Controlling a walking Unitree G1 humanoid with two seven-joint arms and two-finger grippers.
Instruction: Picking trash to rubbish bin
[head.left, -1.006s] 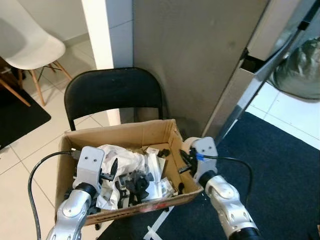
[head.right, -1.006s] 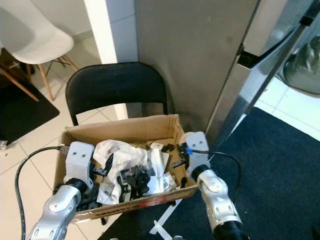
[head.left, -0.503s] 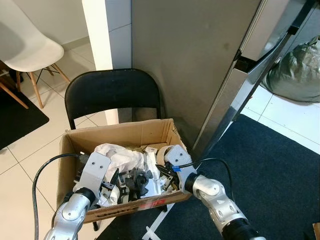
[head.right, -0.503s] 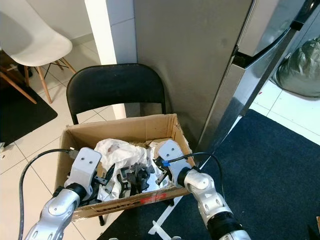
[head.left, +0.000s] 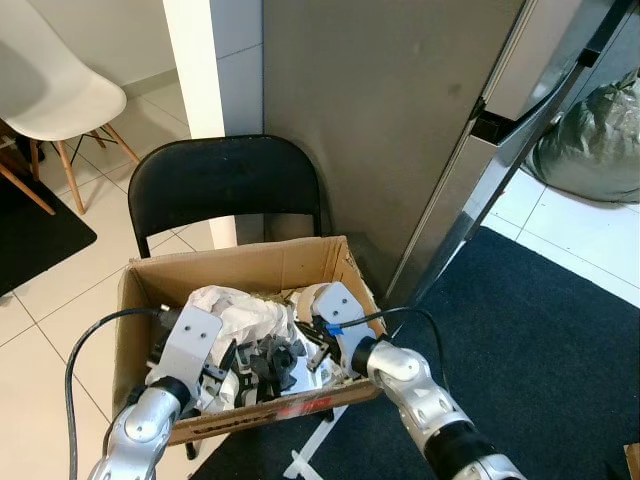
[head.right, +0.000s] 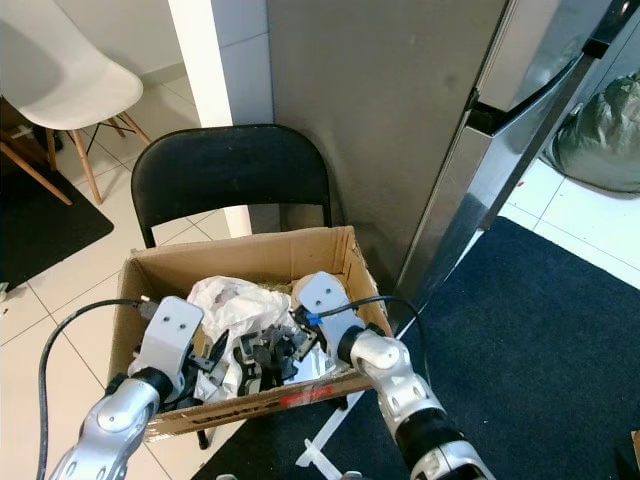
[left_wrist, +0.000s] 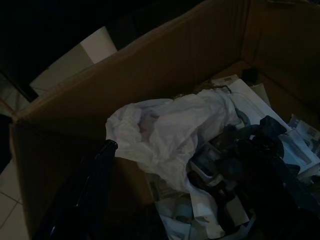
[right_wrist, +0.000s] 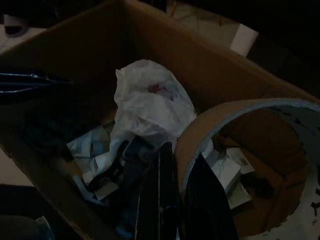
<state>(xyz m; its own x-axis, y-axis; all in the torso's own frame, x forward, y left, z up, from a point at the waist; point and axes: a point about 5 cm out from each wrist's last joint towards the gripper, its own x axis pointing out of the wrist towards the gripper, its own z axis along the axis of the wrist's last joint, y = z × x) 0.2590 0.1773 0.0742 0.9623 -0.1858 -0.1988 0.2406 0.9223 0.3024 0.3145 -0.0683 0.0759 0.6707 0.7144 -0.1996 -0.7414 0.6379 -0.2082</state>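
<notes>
Inside the cardboard box (head.left: 240, 268) now: right hand (head.right: 297, 345), reaching in over the box's right wall, with a brown tape roll (right_wrist: 240, 165) held between its 2 black fingers (right_wrist: 165, 200). Fingers close together in the right wrist view, clamped on the roll. Left hand (head.left: 222, 362) poised over the box's left half, one dark finger (left_wrist: 92, 175) just short of the crumpled white plastic bag (head.left: 240, 312); grip state impossible to tell.

Between the 2 hands, a heap of trash: the white bag toward the back and left, black plastic pieces (head.left: 270, 360) in the middle, paper scraps (right_wrist: 90, 150) near the front wall. Roll held up at the right hand's fingertips, its open ring facing up toward the right wrist, so nearer the right hand by far. Judged: release of the roll into the box the likely step in hand, with the drop straight down.

Box resting on a black folding chair (head.left: 225, 180), beside a grey fridge (head.left: 400, 120). White chair (head.left: 55, 95) well apart at the far left.
</notes>
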